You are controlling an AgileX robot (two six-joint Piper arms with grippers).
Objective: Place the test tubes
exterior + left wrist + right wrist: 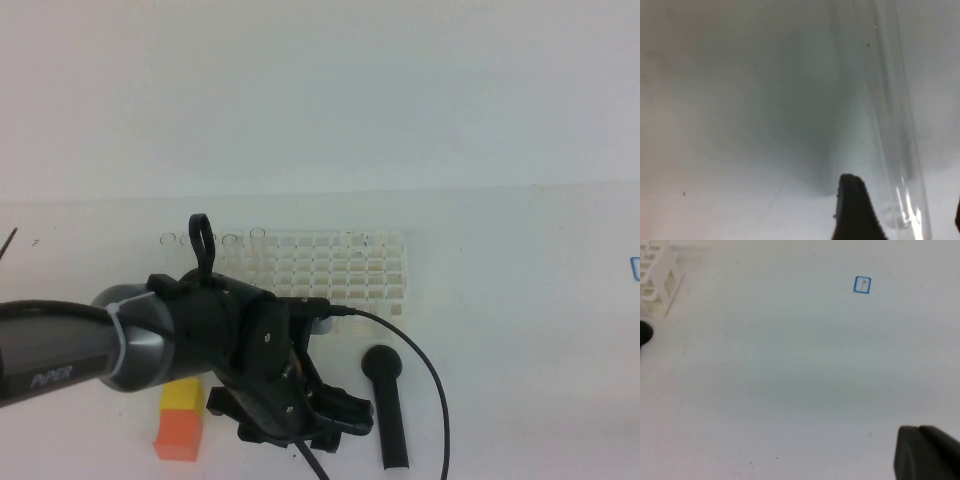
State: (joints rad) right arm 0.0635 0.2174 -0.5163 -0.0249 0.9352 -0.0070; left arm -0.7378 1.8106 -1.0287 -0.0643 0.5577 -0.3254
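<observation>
a white table [520, 300] fills the high view. the left arm [60, 350], grey and black, reaches in from the left across the near half of the table, and its left gripper [300, 428] hangs low over the table's near edge, in front of the rack. a white test tube rack [340, 268] with many square cells stands at the middle of the table, just beyond the arm's wrist. a black cylinder [388, 405] with a rounded head lies to the right of the left gripper, with a thin black cable [435, 390] curving round it. an orange and yellow block [178, 432] sits near the front edge, just left of the gripper. in the left wrist view a clear test tube [900, 150] lies between the jaws, which stand apart, one black fingertip [855, 210] just beside it. a few standing tubes [258, 238] rise at the rack's left end. the right gripper [925, 455] hovers over bare table well to the right of the rack, and i cannot tell if it is open or closed. a small blue square mark [862, 285] lies on the table beyond it.
</observation>
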